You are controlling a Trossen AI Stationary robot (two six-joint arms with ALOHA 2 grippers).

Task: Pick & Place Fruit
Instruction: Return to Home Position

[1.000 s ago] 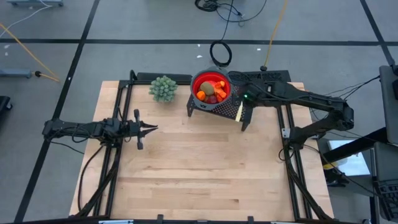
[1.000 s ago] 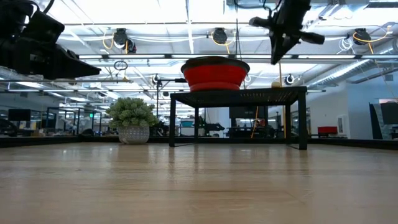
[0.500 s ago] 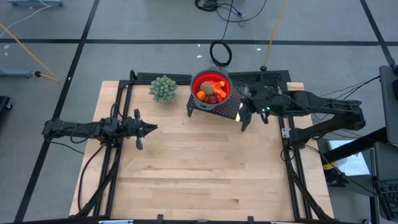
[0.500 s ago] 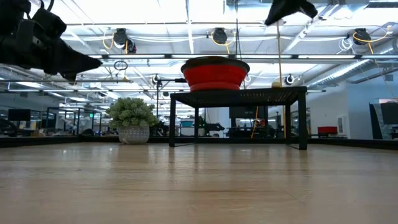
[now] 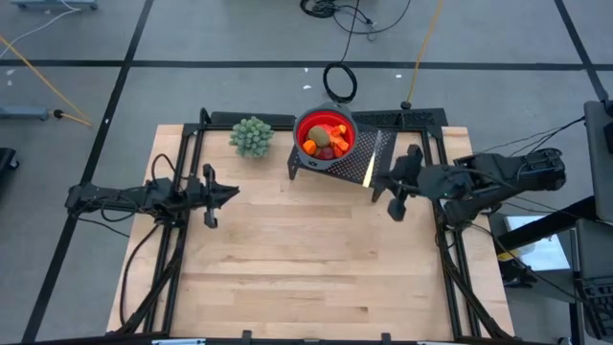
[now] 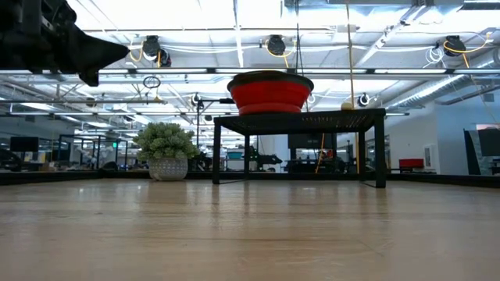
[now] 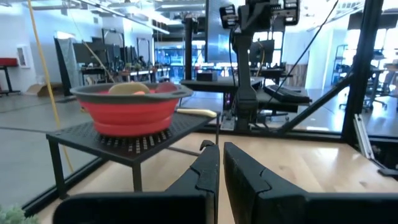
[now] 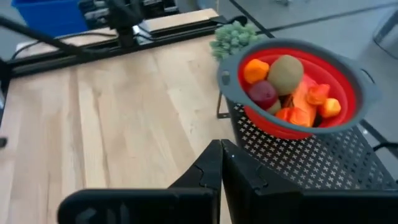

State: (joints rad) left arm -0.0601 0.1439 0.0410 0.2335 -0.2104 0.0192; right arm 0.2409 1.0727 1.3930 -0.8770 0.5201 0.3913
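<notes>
Presently, at the left of the table (image 5: 306, 273), the left gripper (image 5: 231, 195) hangs above the wood well apart from the goods, pointing right; its wrist view shows the fingers (image 7: 208, 168) drawn narrow, nearly touching, with nothing between them. Further right, at the far edge, a small potted plant (image 5: 251, 136) stands just left of the black mesh shelf (image 5: 347, 172). On that shelf sits the red bowl (image 8: 227, 84), and the fruit (image 8: 285, 73) lies inside it: a brown kiwi-like piece, a dark red round one and several orange pieces are heaped together. No fruit is visible loose on the table. The pale-handled knife (image 5: 372, 158) lies on the shelf just right of the bowl, apart from it. Right again, the right gripper (image 5: 383, 181) stands just beside the shelf's right side, above the table and touching nothing; its fingers (image 8: 211, 163) are likewise pressed narrow and carry nothing. Judgement: placing appears complete, and the step in hand is the return to rest. The next move calls for the right arm to draw back rightward, keeping clear of the shelf edge and the knife so neither is knocked; the left arm needs little correction.
</notes>
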